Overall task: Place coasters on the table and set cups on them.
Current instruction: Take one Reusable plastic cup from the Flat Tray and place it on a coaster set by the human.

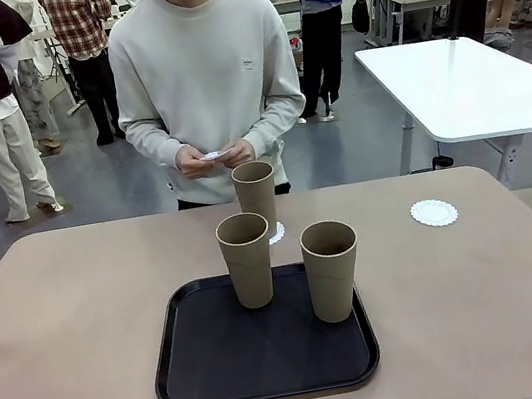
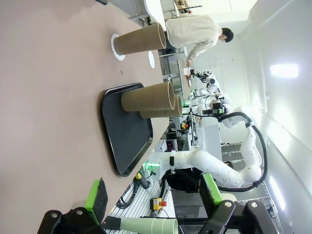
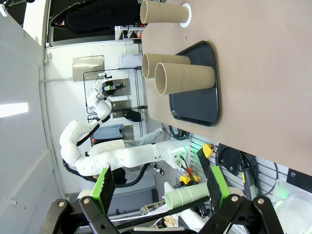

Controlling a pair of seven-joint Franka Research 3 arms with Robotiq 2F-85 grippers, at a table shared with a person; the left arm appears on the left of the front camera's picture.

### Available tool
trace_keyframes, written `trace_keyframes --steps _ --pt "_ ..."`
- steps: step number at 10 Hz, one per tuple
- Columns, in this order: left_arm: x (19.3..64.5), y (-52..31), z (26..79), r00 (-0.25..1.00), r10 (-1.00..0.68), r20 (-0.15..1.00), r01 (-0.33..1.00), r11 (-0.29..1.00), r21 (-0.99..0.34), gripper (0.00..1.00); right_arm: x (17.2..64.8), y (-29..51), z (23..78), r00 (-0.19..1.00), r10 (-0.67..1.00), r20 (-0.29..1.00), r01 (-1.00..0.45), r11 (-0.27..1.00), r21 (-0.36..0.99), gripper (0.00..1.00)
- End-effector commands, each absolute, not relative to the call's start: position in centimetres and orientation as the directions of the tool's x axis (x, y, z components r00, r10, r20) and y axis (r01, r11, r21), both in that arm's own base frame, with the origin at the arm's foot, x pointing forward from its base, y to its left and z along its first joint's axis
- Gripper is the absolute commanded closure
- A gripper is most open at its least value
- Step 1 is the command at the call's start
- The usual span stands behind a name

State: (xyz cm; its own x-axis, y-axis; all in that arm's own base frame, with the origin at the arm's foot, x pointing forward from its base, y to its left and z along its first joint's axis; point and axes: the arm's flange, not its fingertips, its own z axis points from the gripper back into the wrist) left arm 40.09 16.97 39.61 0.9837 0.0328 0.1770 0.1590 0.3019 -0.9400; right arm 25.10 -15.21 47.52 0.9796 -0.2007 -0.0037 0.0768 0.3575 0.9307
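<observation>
The task is roughly a third done, judging by the layout. One cup (image 1: pixel 256 191) stands upright on a coaster (image 1: pixel 276 231) on the tabletop (image 1: pixel 63 323), just beyond the black tray (image 1: pixel 212 370) at its 12 o'clock. A lacy edge peeks out beside the cup's base. A second coaster (image 1: pixel 434 212) lies bare at the tray's 2 o'clock, well apart from any cup and ready for one. The person's hands (image 1: pixel 229 155) hold a small white piece (image 1: pixel 211 154) at 12 o'clock beyond the far edge. It is probably the third coaster, though it is too small to be sure.

Two cups are not yet set out. The left cup (image 1: pixel 247 263) stands at the tray's 12 o'clock and the right cup (image 1: pixel 333 275) at about its 2 o'clock. Both are upright and close together but apart. All three cups look empty, and the tray carries nothing besides its two.

The left claw (image 2: pixel 153 195) is released, with nothing between its green pads. The right claw (image 3: pixel 160 180) is spread wide and empty too.
</observation>
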Motion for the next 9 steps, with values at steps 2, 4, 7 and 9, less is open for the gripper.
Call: trace_keyframes --steps 2,4,7,9 --pt "40.0 17.2 39.7 0.982 0.021 0.188 0.174 0.296 -0.939 0.00 25.1 -15.2 47.6 0.981 -0.196 0.005 0.065 0.350 0.935 0.00" --pt "40.0 17.2 39.7 0.982 0.021 0.188 0.174 0.296 -0.939 0.00 25.1 -15.2 47.6 0.981 -0.196 0.005 0.065 0.350 0.935 0.00" --pt "40.0 17.2 39.7 0.982 0.021 0.188 0.174 0.296 -0.939 0.00 25.1 -15.2 47.5 0.980 -0.201 -0.004 0.077 0.358 0.931 0.00" --pt "40.0 17.2 39.7 0.982 0.021 0.188 0.174 0.296 -0.939 0.00 31.0 -13.8 50.9 0.988 -0.016 0.157 -0.117 0.591 0.798 0.00"
